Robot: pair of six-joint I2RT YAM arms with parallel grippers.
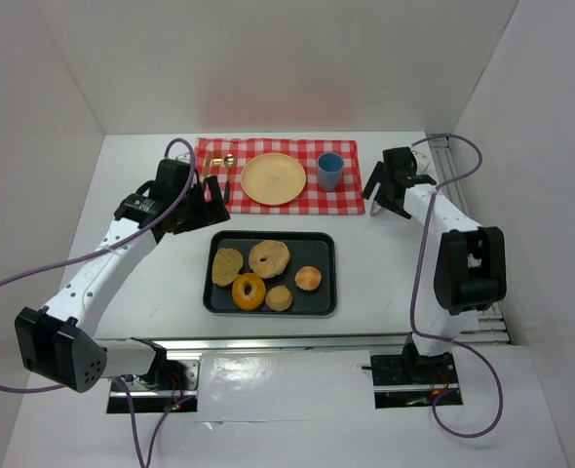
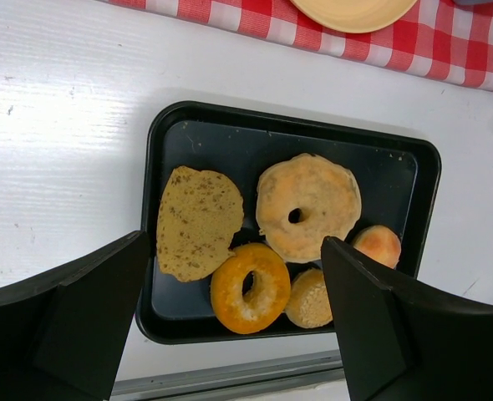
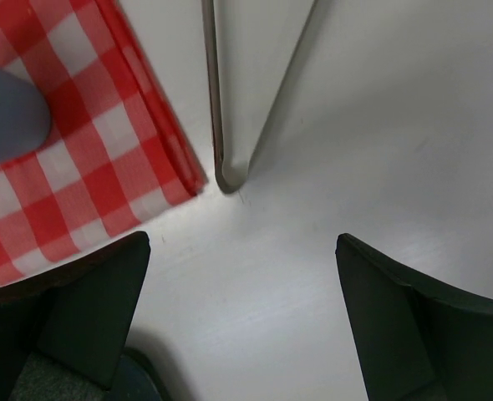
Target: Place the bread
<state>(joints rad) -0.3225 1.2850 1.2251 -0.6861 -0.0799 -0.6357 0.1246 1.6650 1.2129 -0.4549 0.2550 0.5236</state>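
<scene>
Cloth: red-checked cloth lies at the far side of the table, just beyond the tray.
On cloth: yellow plate in the middle, blue cup just right of it, gold cutlery just left of it.
Tray: black tray at table centre, between the two arms.
Bread: five pieces, all in the tray. Flat seeded slice at left, pale ring beside it, orange ring nearer, small round roll touching the orange ring, bun at right.
Left gripper: jaws wide, nothing between them; hangs above the table, by the cloth's near-left corner.
Right gripper: jaws wide, empty; over bare table just off the cloth's right edge, well apart from the tray.
Surface: white table, metal rail along the near edge.
Room: plain white walls on three sides.
</scene>
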